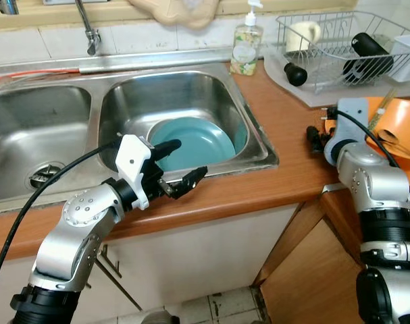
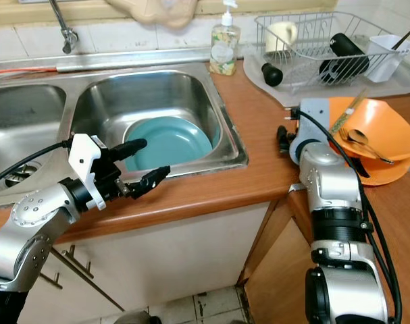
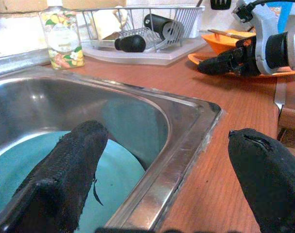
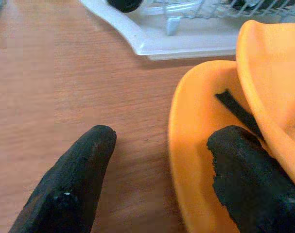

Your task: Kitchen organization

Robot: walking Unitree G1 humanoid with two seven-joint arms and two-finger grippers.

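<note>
A teal plate (image 1: 206, 140) lies in the right basin of the steel sink (image 1: 255, 138). My left gripper (image 1: 188, 158) hovers open over the basin's front rim, one finger above the plate and the other above the wooden counter (image 1: 286, 175). On the counter to the right, an orange bowl (image 2: 383, 125) holding a spoon (image 2: 356, 138) and chopsticks rests on an orange plate (image 4: 196, 145). My right gripper (image 4: 162, 160) is open at that plate's left edge, one finger over its rim and the other over bare wood.
A dish rack (image 1: 340, 50) with a white cup (image 1: 303, 34) and a black bottle (image 1: 371, 46) stands at the back right on a white tray. A soap bottle (image 1: 245, 47) and the faucet (image 1: 90, 34) are behind the sink. A brown cabinet door (image 1: 313, 270) is closed below.
</note>
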